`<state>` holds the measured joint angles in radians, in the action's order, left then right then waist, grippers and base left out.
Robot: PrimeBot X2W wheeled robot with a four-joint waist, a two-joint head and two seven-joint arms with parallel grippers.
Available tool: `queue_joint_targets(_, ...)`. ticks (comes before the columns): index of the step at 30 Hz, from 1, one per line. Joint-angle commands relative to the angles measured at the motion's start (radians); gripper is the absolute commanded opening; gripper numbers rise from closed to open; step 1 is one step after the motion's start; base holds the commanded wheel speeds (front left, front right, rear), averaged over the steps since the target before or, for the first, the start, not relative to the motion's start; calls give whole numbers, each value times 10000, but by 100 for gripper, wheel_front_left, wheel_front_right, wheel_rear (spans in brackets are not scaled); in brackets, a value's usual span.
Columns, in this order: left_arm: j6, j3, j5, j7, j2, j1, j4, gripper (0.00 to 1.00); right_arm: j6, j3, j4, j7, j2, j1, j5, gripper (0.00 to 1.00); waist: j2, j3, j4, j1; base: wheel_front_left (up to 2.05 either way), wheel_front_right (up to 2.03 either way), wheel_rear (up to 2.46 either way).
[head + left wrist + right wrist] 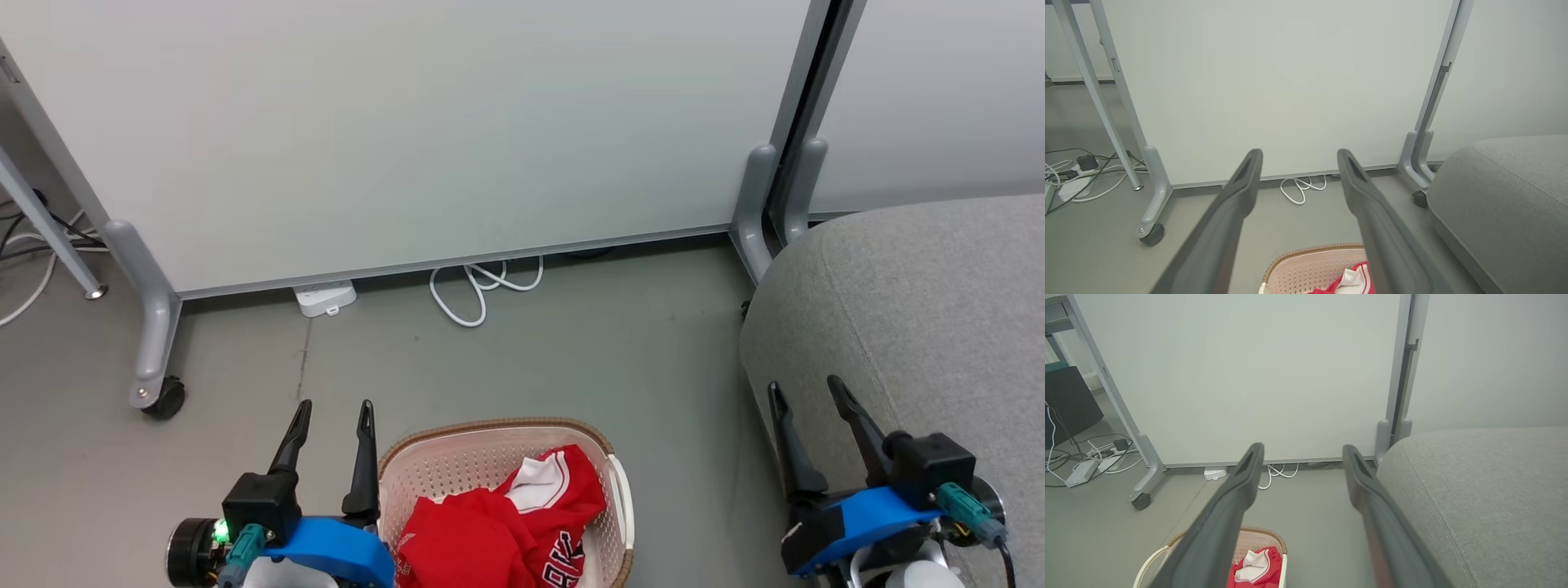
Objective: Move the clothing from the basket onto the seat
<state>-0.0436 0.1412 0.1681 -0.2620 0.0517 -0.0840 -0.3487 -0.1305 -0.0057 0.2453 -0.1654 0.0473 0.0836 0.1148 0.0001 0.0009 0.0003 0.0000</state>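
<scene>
One red heap of clothing (498, 531) sits in the basket (457, 461) at the bottom centre of our head view. There's white trim on top, and some lettering runs off the lower edge of the frame. The basket stands on the grey floor (571, 359), with its brown rim curving round the upper side and a white handle on its right.

Our left gripper (335, 405) is at the lower left, just beside the basket's left rim. Its fingers point up the frame, spread wide, with nothing between them. Our right gripper (804, 384) at the lower right is gaping just as wide and is empty too, its fingers showing against the near edge of the seat (922, 310). That big grey seat takes up the right side of the frame, and a strip of bare floor separates it from the basket.

Further up, a white partition panel (449, 122) on grey legs spans the top of the frame, and a black caster (167, 402) sits under its leg at the left. A loop of white cable (482, 290) lies on the floor under the panel's bottom edge, near the centre. A white power strip (325, 296) lies just left of the loop.
</scene>
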Motion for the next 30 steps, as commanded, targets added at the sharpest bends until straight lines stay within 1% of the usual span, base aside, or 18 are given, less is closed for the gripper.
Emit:
queue_joint_targets(1, 34, -21, 56, -45, -12, -51, 4, 100, -4, 29, -49, 15, 56, 203, -49, 100, -1, 136, -123, 0, 0, 0, 0)
queue_joint_targets(4, 34, -43, 62, -45, -10, -229, -73, 100, -4, 250, -178, 49, 53, 419, -172, 100, -1, 500, -406, 0, 0, 0, 0)
queue_joint_targets(7, 42, -183, 219, -42, -10, -293, -276, 100, -4, 590, -349, 103, 55, 764, -158, 100, -1, 1011, -846, 0, 0, 0, 0)
queue_joint_targets(14, -152, -216, 182, 2, 355, -1250, -1120, 100, -4, 1182, -716, -38, 47, 1733, -84, 100, -1, 2659, -1914, 0, 0, 0, 0)
queue_joint_targets(21, -403, -81, 33, 555, 1090, -2673, -2308, 100, -4, 1850, -746, -344, 41, 2598, 208, 100, -1, 4263, -2881, 0, 0, 0, 0)
queue_joint_targets(23, -459, 21, -47, 754, 1312, -3067, -2676, 100, -4, 2026, -736, -454, 38, 2801, 295, 100, -1, 4637, -3080, 0, 0, 0, 0)
queue_joint_targets(30, -709, 672, -384, 1579, 1773, -4254, -4063, 100, -4, 2504, -616, -776, 30, 3391, 843, 100, -1, 5735, -3517, 0, 0, 0, 0)
